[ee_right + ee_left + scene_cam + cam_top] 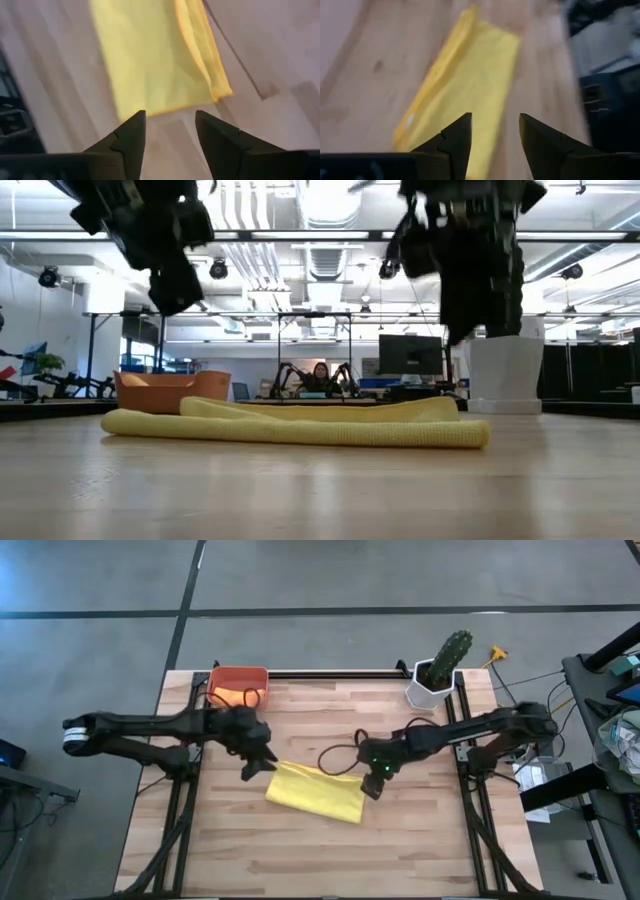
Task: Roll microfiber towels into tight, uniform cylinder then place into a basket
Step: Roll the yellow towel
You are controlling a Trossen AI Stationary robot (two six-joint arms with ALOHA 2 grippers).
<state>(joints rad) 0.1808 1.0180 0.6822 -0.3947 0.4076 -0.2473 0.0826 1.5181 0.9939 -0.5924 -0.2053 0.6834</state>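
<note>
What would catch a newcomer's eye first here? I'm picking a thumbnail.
The bright yellow towel, folded flat mid-table, stands out most. The left end effector and right end effector hang open above its two ends, touching nothing. At the table's far edge sit the basket and a potted cactus.

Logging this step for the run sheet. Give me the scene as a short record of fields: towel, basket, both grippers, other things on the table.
yellow towel: folded into a flat strip, lying on the table, not a tight cylinder
basket: far left corner of the table, something orange inside
left gripper: open, raised above the towel's left end, holding nothing
right gripper: open, raised above the towel's right end, holding nothing
cactus pot: far right of the table, upright
</note>
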